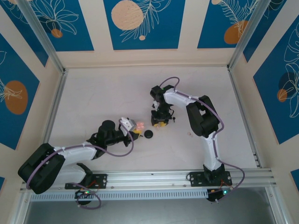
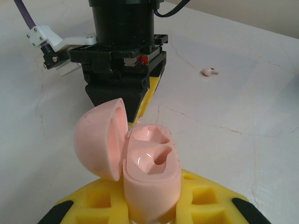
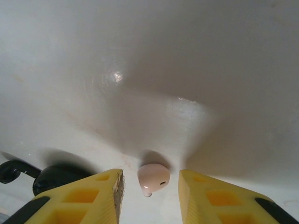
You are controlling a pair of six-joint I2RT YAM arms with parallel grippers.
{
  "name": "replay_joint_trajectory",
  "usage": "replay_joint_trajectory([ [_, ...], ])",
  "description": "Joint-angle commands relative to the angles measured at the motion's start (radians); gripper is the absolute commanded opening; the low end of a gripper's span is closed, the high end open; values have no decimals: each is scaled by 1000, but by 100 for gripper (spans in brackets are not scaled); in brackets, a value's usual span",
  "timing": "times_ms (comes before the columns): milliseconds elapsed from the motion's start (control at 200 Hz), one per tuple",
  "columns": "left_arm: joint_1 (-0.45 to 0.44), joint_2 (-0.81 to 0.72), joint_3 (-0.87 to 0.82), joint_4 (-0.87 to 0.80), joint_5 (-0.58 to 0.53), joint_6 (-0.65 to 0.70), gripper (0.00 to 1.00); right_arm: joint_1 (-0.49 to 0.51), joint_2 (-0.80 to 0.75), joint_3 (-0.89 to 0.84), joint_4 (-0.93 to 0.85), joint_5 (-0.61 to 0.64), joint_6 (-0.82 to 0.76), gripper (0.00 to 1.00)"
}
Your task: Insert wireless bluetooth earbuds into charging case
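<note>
Earbud between downward-pointing right hand's spread fingers

Item count. Pink charging case: one. Pink earbuds: two, namely one earbud and a second earbud. Black round puck: one. White surface: one.

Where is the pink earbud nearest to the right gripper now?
In the right wrist view, the pink earbud lies on the white table between the right gripper's yellow fingers, touching neither.
</note>
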Motion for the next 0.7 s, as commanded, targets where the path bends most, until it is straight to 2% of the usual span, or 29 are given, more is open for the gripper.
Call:
replay_joint_trajectory([
  [0, 12, -12, -5, -5, 9, 6, 9, 9, 22, 10, -15, -6, 20, 35],
  [430, 12, -24, -11, -23, 11, 15, 9, 22, 27, -17, 11, 20, 36, 26],
  [690, 13, 5, 19, -69, 37, 55, 9, 11, -46, -89, 90, 1, 70, 22],
])
